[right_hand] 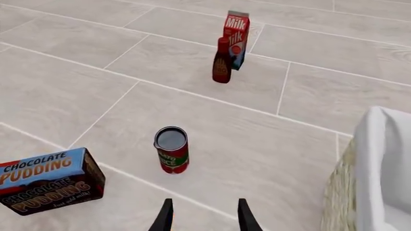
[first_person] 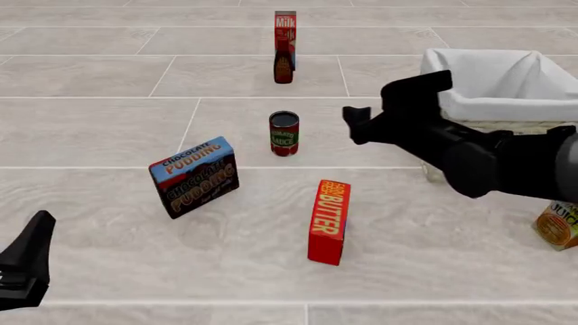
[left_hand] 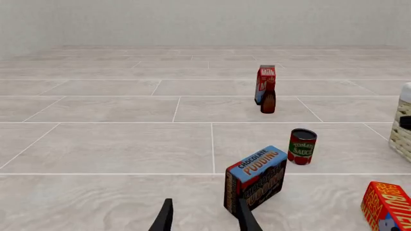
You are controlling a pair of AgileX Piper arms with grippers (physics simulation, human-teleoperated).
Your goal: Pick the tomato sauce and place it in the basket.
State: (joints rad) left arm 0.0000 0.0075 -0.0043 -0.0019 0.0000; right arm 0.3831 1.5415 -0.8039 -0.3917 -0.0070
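Tomato sauce, a small red cylindrical can with dark top and green-and-white label band (first_person: 283, 134), stands upright on the pale tiled worktop (first_person: 99, 128), long axis vertical, untouched. Landmark: the large cream woven wicker basket with white cloth lining (first_person: 492, 84). The can sits well apart from the basket, on its left side in the front view. Right claw (first_person: 354, 123) hovers between basket and can, near the can and above it; its wrist view shows the fingers (right_hand: 165, 217) parted, empty, the can ahead of them and slightly off-centre. Left claw (first_person: 27, 261) is much farther away, beyond the blue-and-brown chocolate pudding box (first_person: 193, 176); fingers also apart, nothing held. Judgement: the right arm is nearer, so reach forward and down.
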